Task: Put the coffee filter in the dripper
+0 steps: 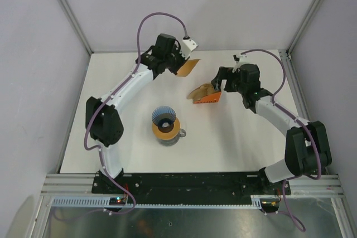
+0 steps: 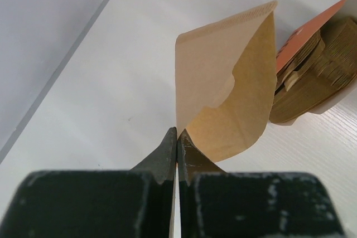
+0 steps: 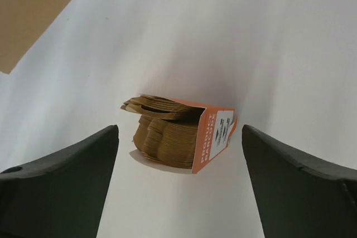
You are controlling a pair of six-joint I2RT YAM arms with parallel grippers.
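My left gripper (image 1: 179,64) is shut on the coffee filter (image 1: 188,67), a light-tan paper cone, held above the table's back middle. In the left wrist view the filter (image 2: 226,82) stands up from the shut tips (image 2: 177,137), partly spread open. The dripper (image 1: 164,117), a small blue ribbed funnel, sits on a tan-orange ring over a glass carafe (image 1: 169,136) near the table's middle, apart from both grippers. My right gripper (image 1: 218,85) is open and empty, just right of the orange packet (image 1: 205,94) of stacked tan papers. The filter's corner shows in the right wrist view (image 3: 33,15).
The orange packet (image 3: 184,135) lies on its side between my right fingers (image 3: 67,185), its papers spilling out leftward; it also shows in the left wrist view (image 2: 315,71). Grey enclosure walls and frame posts (image 1: 67,9) bound the white table at back and sides.
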